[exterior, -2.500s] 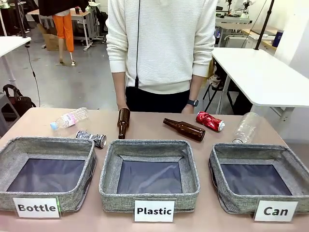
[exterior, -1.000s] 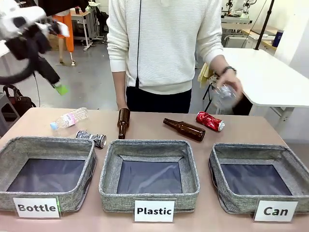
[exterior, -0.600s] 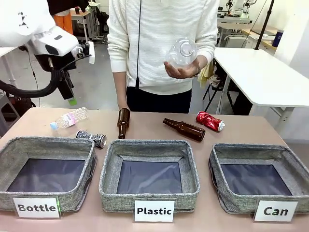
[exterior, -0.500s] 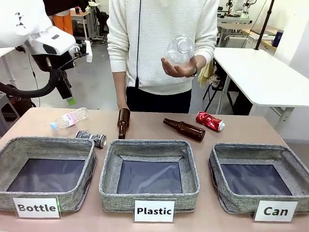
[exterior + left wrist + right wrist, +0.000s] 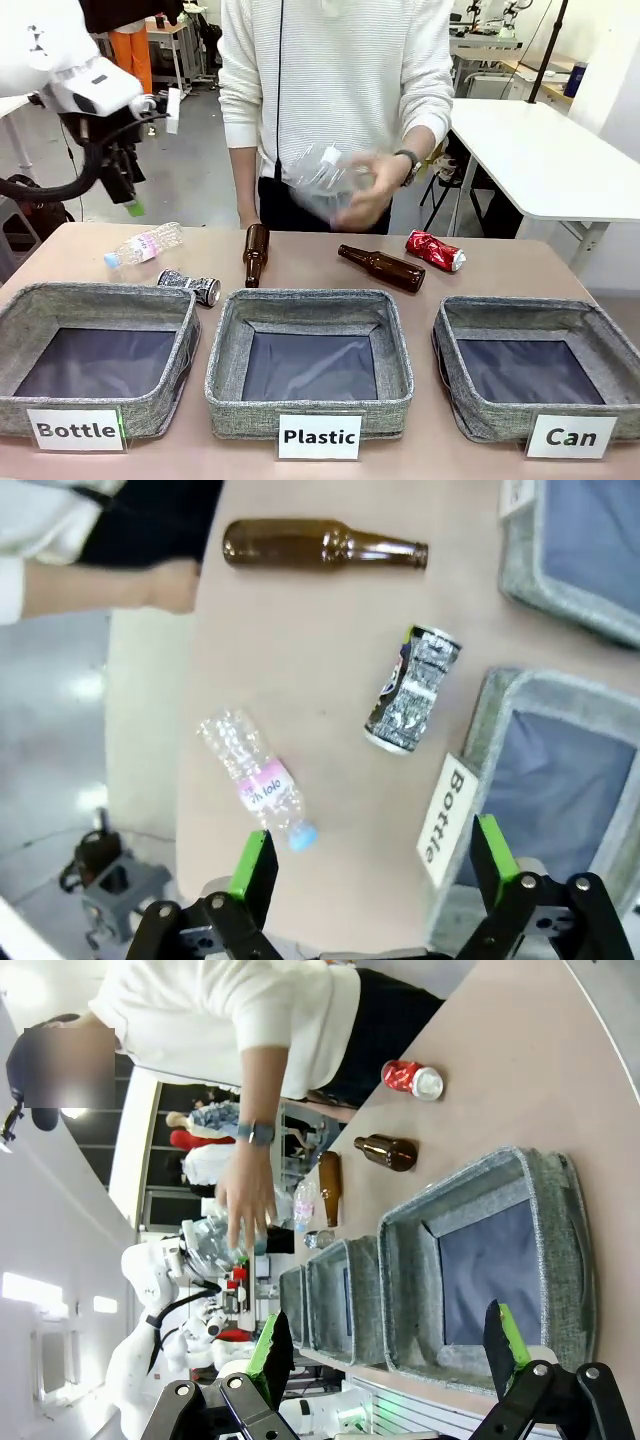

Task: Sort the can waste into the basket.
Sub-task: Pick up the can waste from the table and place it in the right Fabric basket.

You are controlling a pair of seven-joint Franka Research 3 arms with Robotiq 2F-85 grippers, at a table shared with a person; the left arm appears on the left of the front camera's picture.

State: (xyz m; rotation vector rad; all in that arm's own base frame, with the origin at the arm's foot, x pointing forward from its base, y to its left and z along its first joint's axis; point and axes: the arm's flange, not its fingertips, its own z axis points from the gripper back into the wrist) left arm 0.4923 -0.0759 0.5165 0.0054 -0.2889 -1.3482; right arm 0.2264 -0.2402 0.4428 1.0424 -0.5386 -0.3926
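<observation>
Front view: nothing sorted yet.
Red can (image 5: pixel 435 250), centre right, and patterned can (image 5: pixel 190 287), centre left, lie outside the Can basket (image 5: pixel 520 305), lower right; left gripper (image 5: pixel 375 848) and right gripper (image 5: pixel 388 1340) gape empty.

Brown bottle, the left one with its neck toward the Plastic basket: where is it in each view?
Front view: brown bottle centre-left, just behind the Plastic basket.
Left wrist view: top centre, lying across the picture, neck pointing right.
Right wrist view: small, near centre, standing on end in the picture.
Shared landmark: the Plastic basket's rim, nearest the bottle's neck.
</observation>
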